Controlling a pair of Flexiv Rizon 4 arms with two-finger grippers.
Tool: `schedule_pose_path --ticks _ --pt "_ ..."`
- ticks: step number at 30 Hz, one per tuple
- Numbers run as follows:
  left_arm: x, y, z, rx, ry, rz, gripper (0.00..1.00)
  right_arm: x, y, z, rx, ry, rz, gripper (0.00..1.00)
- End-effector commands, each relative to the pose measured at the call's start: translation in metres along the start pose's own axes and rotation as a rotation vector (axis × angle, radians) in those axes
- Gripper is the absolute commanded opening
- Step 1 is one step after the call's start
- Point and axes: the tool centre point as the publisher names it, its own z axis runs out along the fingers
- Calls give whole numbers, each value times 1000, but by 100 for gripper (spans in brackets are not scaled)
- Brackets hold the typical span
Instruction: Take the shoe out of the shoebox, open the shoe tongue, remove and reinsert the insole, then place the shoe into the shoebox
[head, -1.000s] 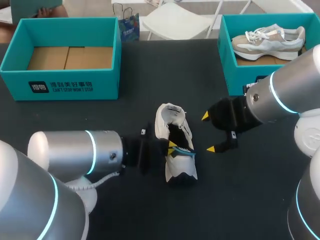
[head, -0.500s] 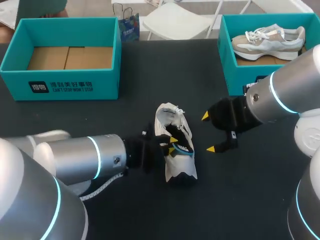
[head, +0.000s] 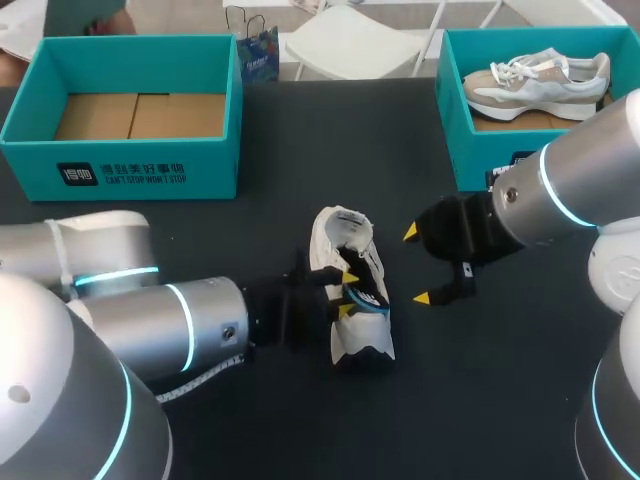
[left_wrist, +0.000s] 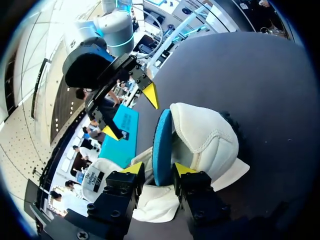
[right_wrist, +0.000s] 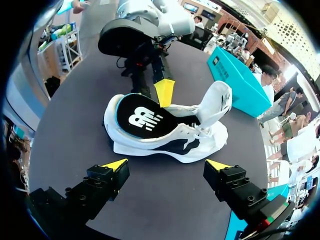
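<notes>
Left gripper (left_wrist: 159, 168) pinches the insole (left_wrist: 162, 132) to peel it from the shoe (left_wrist: 205, 135); right gripper (right_wrist: 166, 164) hovers open at right, ready to steady

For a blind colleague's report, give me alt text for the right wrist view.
A white sneaker sits on the dark table, its black, blue-edged insole tilted up out of it. The open right gripper hovers just before it; the left gripper is at the insole from the far side.

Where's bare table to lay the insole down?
Bare table lies between the empty shoebox and the shoe, and along the front stretch to the shoe's right. It is crowded at the shoe: left gripper on it, right gripper close beside.
</notes>
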Motion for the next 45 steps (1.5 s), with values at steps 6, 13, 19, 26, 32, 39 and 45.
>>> schedule_pose_path --ticks 6,13,19,26,32,39,45 --pt "6 -6 1 33 97 -74 37 1 0 1 1 -1 0 100" --pt "13 -10 4 30 147 -160 35 1 0 1 1 -1 0 100" --pt "14 -9 3 27 145 -205 24 1 0 1 1 -1 0 100" --pt "16 -11 2 30 148 -228 12 1 0 1 1 -1 0 100" --pt "16 -14 2 39 146 -233 11 1 0 1 1 -1 0 100" --pt "9 -9 5 45 135 -237 0 1 0 1 1 -1 0 100" --pt "6 0 7 33 128 -237 0 1 0 1 1 -1 0 100"
